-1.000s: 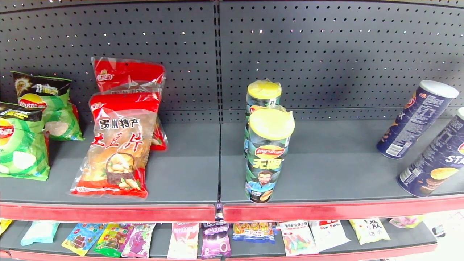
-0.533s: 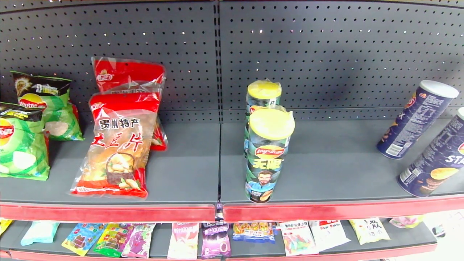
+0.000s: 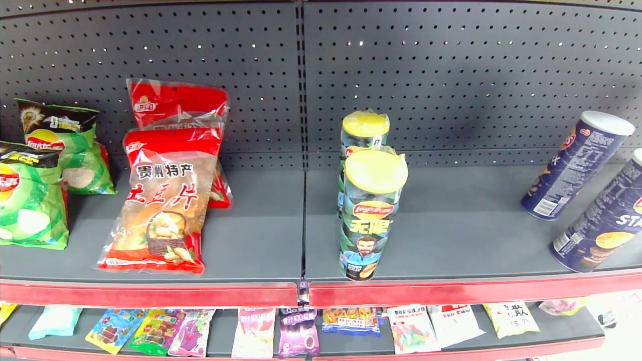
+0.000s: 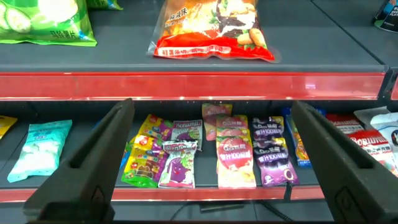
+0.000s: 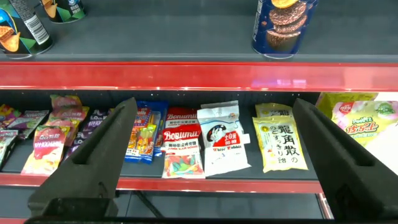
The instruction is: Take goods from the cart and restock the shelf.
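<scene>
Where the upper shelf [image 3: 451,235] stands stocked, the front yellow-lidded can [image 3: 373,215] serves as reference, upright at the red front edge. A second yellow-lidded can [image 3: 364,131] stands directly behind it, touching. Both lids are on, so their contents are hidden. Left of the reference can, apart from it, a red snack bag [image 3: 160,200] leans back against another red bag [image 3: 175,105]. Farther left are two green chip bags [image 3: 30,200], sealed. Well to the right of the reference can stand two dark blue tubes [image 3: 577,165], white-capped and closed. Below the reference can, the lower shelf [image 3: 567,328] holds a row of small sweet packets [image 3: 296,331] leaning back. The left gripper [image 4: 211,109] and the right gripper [image 5: 214,106] both sit before the red edge, below the can's level, jaws spread wide and holding nothing.
</scene>
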Controlling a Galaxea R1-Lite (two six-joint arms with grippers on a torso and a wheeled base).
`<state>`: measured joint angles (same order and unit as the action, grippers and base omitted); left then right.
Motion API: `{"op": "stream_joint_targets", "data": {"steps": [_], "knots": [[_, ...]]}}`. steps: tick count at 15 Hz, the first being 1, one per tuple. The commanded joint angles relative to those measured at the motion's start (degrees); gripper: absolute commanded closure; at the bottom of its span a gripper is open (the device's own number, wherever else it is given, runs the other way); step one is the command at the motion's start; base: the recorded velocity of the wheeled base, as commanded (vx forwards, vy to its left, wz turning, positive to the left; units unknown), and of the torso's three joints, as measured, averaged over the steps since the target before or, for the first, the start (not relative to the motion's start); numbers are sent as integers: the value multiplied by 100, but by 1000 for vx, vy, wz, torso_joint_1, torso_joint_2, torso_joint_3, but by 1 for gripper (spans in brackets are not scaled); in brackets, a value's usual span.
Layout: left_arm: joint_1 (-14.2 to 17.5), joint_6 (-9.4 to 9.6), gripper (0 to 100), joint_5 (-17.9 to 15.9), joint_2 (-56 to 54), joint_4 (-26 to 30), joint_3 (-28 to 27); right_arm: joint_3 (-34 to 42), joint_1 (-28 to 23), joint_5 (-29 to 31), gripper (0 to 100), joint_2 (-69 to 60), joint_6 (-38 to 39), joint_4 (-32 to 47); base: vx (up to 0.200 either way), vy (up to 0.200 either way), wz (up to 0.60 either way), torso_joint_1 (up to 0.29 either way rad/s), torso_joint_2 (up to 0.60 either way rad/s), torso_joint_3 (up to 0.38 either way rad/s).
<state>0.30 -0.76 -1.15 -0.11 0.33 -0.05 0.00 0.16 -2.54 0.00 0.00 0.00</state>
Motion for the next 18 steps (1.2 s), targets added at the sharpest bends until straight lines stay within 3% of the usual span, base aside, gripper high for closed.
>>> {"op": "stream_joint_targets", "data": {"steps": [1, 18], "knots": [[5, -4, 0, 0, 11, 2, 5, 0, 2, -1, 0, 9, 0, 0, 0, 0, 0, 0, 0, 0], [5, -4, 0, 9, 11, 2, 5, 0, 2, -1, 0, 9, 0, 0, 0, 0, 0, 0, 0, 0]]}}
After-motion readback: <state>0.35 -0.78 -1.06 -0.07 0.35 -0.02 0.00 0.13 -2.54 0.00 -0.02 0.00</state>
